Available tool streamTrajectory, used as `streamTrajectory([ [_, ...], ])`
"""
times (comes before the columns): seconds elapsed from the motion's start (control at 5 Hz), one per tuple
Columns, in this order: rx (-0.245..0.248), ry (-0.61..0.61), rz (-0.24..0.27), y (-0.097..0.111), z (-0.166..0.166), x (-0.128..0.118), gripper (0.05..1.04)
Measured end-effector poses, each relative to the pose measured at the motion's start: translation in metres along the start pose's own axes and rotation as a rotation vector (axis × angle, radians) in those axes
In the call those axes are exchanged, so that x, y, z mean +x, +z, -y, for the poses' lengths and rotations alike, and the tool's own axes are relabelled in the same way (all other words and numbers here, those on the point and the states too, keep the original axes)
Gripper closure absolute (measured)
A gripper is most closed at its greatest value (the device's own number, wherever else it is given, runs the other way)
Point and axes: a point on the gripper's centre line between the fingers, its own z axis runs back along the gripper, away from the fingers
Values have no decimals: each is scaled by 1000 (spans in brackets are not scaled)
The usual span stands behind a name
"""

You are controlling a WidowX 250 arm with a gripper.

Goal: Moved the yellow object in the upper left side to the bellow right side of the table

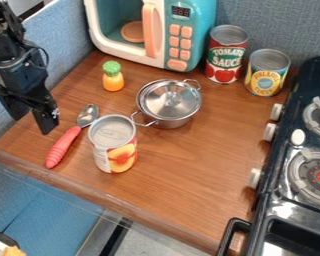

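Observation:
My gripper (pixel 31 115) hangs at the left edge of the wooden table, its two fingers apart with nothing between them. The yellow object is a small toy pineapple (pixel 113 81) with a green top, upright in the table's upper left part, just below the toy microwave. It stands to the right of the gripper and farther back, not touching it. The wooden table (pixel 189 165) runs down to the lower right beside the stove.
A spoon with a red handle (pixel 63 146) lies right of the gripper. Near the middle are a peach can (pixel 114 150) and a lidded metal pot (pixel 169 104). Two cans, tomato sauce (pixel 226 57) and pineapple (pixel 266 75), stand at the back; the stove (pixel 303 135) borders the right.

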Motion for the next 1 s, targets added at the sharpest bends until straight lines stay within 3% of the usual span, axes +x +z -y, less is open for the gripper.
streamTrajectory([
  [0.2,-30,12,-31,-9,4,-3,83],
  [0.4,-53,45,-35,-11,0,36,83],
  [1.0,-26,98,-31,-27,-2,140,83],
])
